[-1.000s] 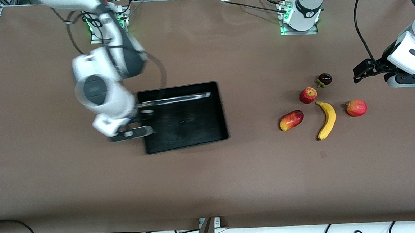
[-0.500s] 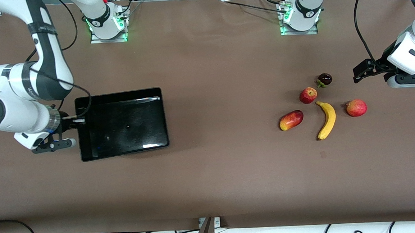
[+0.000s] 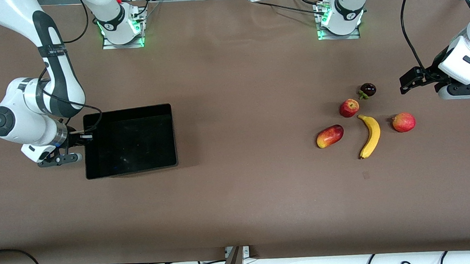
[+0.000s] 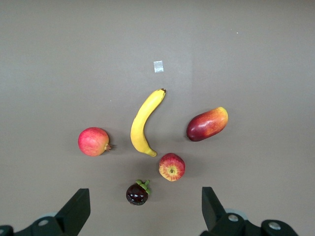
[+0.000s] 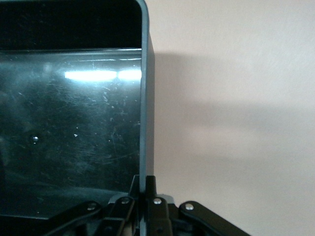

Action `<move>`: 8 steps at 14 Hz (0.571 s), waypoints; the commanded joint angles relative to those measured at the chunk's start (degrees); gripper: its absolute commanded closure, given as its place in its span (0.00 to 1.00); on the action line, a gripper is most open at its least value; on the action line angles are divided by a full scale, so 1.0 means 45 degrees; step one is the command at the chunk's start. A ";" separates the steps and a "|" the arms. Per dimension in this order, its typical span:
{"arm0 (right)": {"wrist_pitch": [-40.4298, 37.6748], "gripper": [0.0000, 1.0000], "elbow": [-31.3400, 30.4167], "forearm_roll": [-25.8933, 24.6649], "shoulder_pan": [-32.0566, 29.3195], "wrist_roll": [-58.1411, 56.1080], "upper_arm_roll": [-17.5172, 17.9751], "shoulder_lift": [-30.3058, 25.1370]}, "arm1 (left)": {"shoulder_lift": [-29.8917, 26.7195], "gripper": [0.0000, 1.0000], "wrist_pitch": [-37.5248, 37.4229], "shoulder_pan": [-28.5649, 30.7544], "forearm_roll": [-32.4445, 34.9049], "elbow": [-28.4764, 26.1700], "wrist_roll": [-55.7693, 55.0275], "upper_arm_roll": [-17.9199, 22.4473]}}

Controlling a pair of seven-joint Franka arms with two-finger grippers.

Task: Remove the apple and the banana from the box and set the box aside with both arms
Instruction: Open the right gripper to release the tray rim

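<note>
Your right tool [image 3: 81, 137], clamped on the wall of the box [image 3: 129, 140], has dragged it toward the right arm's end, while the left tool [image 3: 409, 81] waits open over the bench [image 3: 238, 189].

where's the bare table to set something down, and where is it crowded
Widest free patch: the bare table between the box and the mango. The strip nearer the front camera than the box and the fruit is also free. Crowded: apple, banana, mango, a pinkish-red fruit and a dark fruit cluster toward the left arm's end.
</note>
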 commanded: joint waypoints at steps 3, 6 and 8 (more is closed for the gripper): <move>0.1271 1.00 -0.1812 0.0218 -0.0021 -0.0363 -0.0032 -0.0663 | -0.0192 0.00 -0.0045 -0.0185 0.0023 -0.0056 0.0003 -0.0035; 0.1039 0.00 -0.1657 0.0218 -0.0022 -0.0266 -0.0032 -0.0720 | -0.0192 0.00 -0.0064 -0.0185 0.0003 0.0003 0.0003 -0.0055; 0.0184 0.00 -0.0686 0.0179 0.0056 -0.0246 0.0046 -0.1013 | -0.0192 0.00 -0.0084 -0.0185 0.0023 0.0003 0.0003 -0.0075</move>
